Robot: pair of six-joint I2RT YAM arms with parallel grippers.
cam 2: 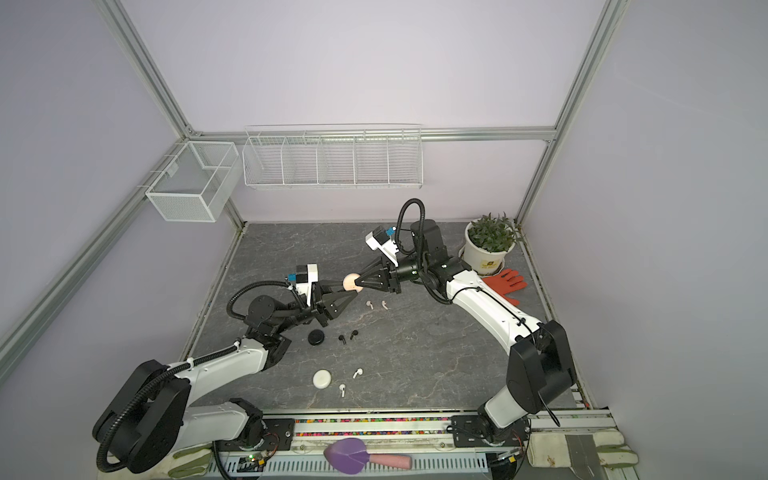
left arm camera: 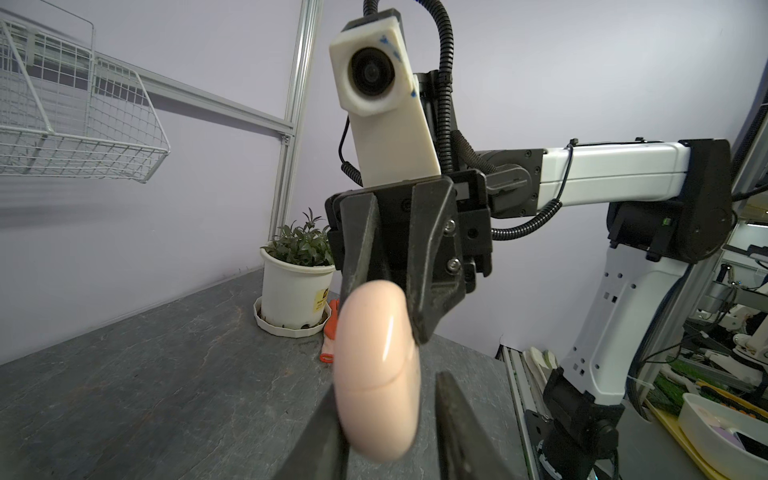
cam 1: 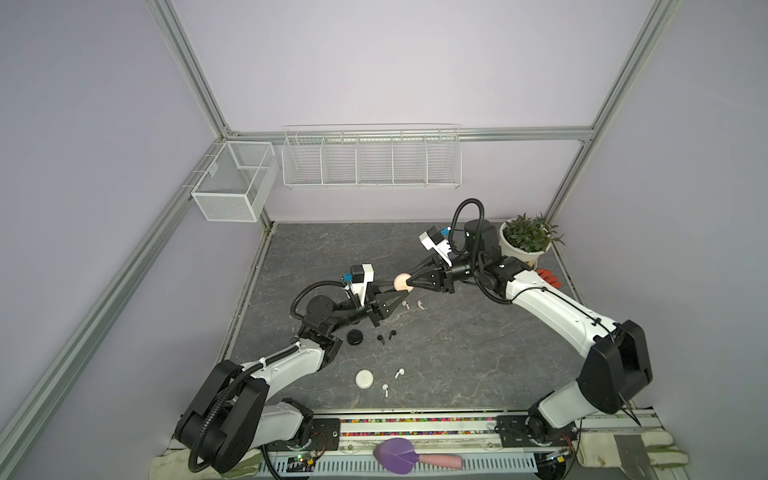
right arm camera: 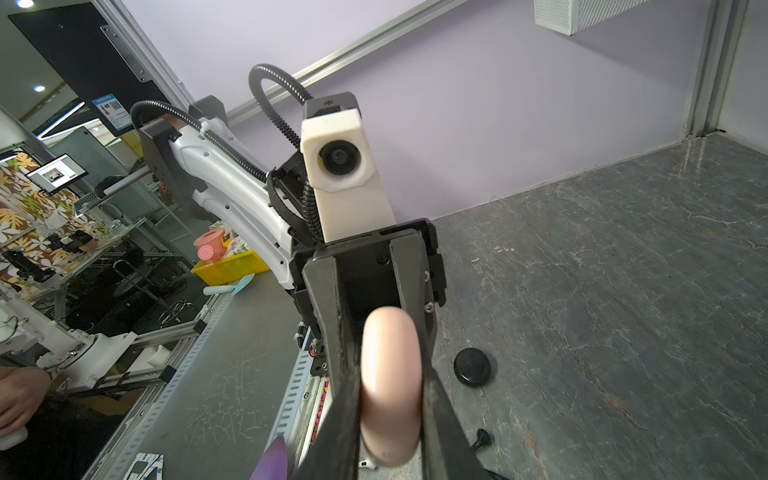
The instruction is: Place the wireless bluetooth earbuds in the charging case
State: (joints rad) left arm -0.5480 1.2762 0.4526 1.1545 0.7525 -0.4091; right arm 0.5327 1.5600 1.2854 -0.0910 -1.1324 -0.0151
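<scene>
While clamping pink case (cam 1: 399,281) mid-frame in right gripper (cam 1: 410,282), straddling it with left gripper (left arm camera: 388,395), jaws ajar: opening step, likely. Next, close and pry it open.

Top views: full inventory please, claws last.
pink case: 1, pale pink, held aloft
pink buds: 2, pale pink, table, middle
black case: 1, black, table, left
black buds: 2, black, beside it
white case: 1, white, table, front
white buds: 2, white, beside it
plant: 1, green, potted, far right corner
glove: 1, orange, by the plant
baskets: 2, white wire, back and left frames
scoop: 1, purple, front rail
right claw: 1, black, shut on pink case
left claw: 1, black, loosely round its other end
</scene>
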